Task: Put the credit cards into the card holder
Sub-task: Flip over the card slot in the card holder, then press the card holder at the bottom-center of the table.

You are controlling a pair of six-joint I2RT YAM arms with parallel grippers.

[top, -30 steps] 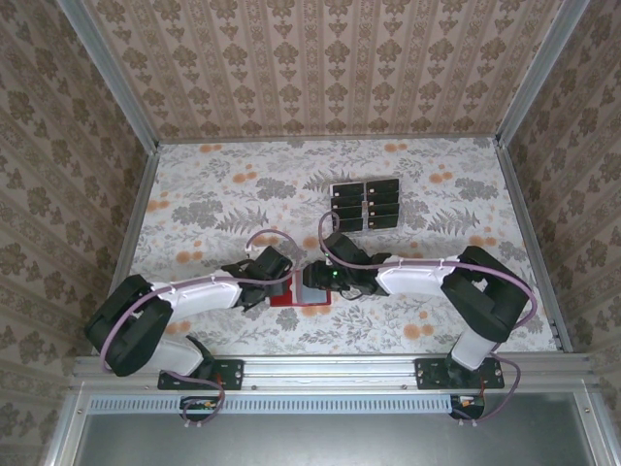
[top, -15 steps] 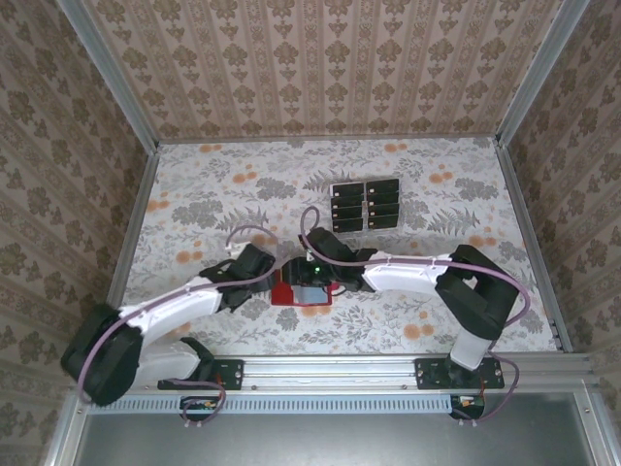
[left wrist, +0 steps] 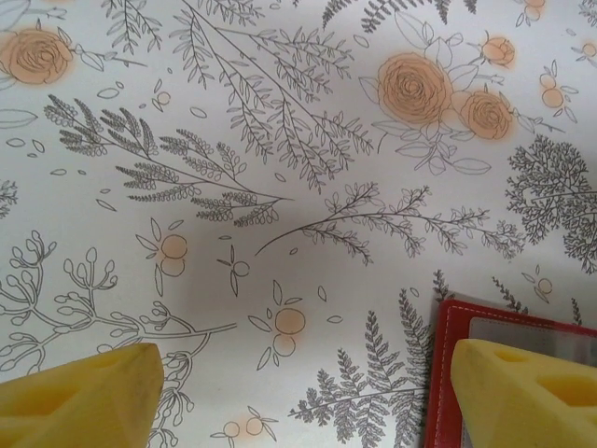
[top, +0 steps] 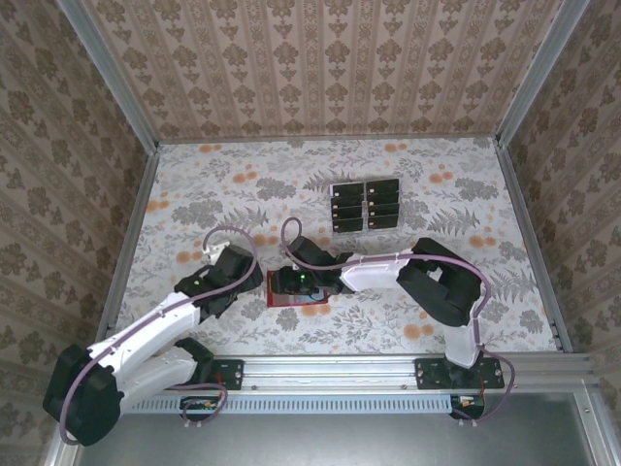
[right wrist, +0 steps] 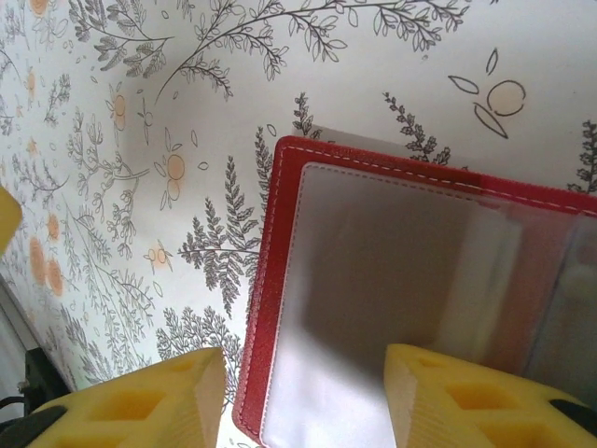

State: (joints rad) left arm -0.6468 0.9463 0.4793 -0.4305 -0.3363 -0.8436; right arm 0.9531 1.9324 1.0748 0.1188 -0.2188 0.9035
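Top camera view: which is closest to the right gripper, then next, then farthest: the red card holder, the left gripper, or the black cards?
1. card holder, directly under the right gripper.
2. left gripper, just to its left.
3. credit cards, far back, toward the right.

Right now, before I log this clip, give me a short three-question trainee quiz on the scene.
1. True or false: the card holder lies unfolded on the table.
2. The left pincer and right pincer are each: A) open B) shut.
3. Fill in: the credit cards lie in ___ columns.
Key: 1 true; 2 A; 3 two.
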